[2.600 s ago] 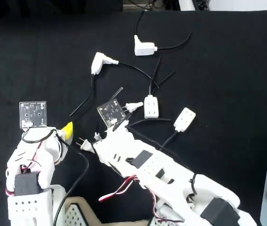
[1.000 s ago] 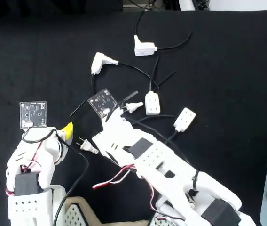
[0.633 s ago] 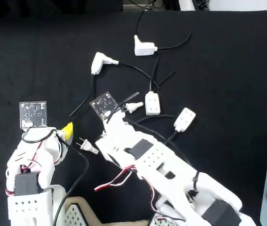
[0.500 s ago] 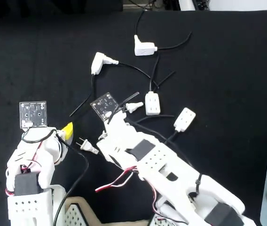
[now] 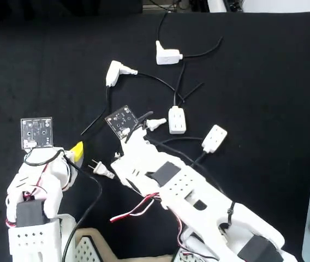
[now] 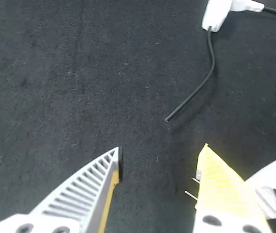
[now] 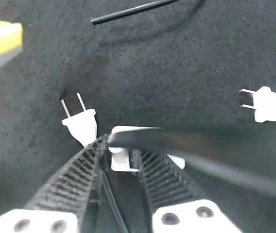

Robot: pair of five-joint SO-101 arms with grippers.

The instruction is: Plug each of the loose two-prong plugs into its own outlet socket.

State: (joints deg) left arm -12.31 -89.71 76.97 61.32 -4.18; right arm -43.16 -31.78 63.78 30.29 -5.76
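A black cloth desk (image 5: 264,71). The right gripper (image 7: 119,149) is almost shut above a small white plastic block (image 7: 120,162); the left gripper (image 6: 160,158) gapes wide, empty. A black cable (image 7: 211,143) crosses right over the right gripper and could snag or drag. A loose white two-prong plug (image 7: 82,125) lies just beside it, easily knocked.

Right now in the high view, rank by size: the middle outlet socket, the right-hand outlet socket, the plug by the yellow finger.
1. Middle outlet socket and right-hand outlet socket: alike, unranked.
2. Plug by the yellow finger: smallest.
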